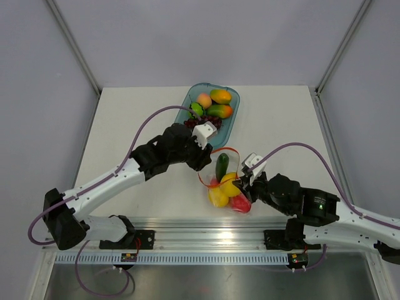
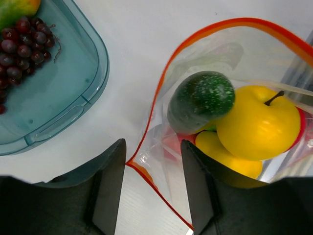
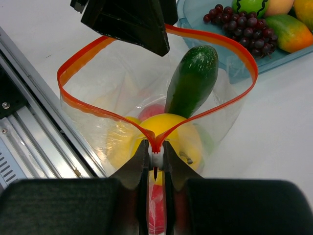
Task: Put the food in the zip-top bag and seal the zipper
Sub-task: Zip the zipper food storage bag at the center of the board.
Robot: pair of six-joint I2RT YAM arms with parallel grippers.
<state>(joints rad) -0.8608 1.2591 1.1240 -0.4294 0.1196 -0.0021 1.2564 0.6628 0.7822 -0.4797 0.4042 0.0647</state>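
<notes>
I judge loading unfinished: right claw (image 3: 155,159) pinches the zipper (image 3: 222,43), left claw (image 2: 152,169) hangs wide by the bag (image 2: 234,54); next, close the left claw on the bag's rim.

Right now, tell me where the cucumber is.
In the top view the cucumber sits just right of centre, lying inside the open mouth of the zip-top bag against the yellow fruit, with the blue tray beyond it.

Clear, thin, crinkly plastic zip-top bag (image 3: 98,83) with smooth red-orange zipper (image 3: 210,37); glossy, speckled cucumber (image 3: 190,83); translucent blue plastic tray (image 2: 73,98); matt white table (image 1: 137,119).
</notes>
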